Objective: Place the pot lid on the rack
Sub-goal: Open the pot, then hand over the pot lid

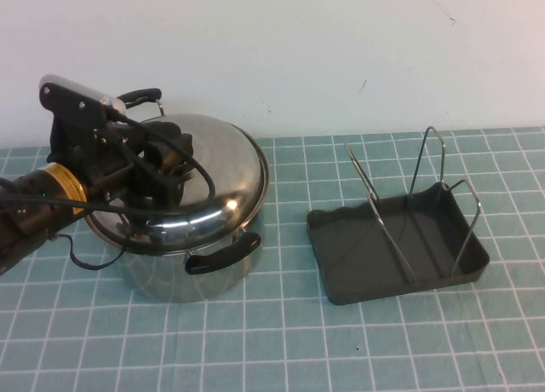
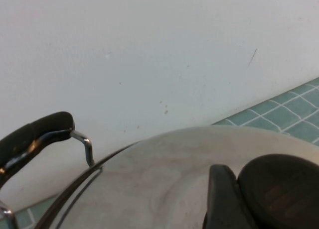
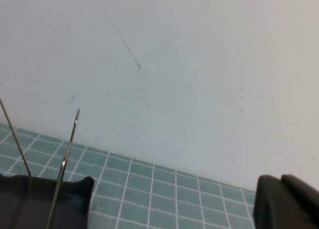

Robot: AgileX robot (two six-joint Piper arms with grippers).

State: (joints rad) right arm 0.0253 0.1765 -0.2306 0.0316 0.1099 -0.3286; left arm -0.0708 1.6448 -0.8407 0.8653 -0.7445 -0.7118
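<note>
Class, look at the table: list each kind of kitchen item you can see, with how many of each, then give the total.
Pot lid: 1, on the pot, left gripper at its knob
Pot: 1
Rack: 1
Total: 3
The right gripper shows only in its own wrist view, near the rack.

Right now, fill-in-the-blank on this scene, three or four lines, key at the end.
1. The pot lid sits on the ____.
2. The left end effector is over the lid's ____.
3. The rack stands to the pot's ____ and holds nothing.
4. The right end effector shows only in the right ____ view.

Missing words: pot; knob; right; wrist
</note>
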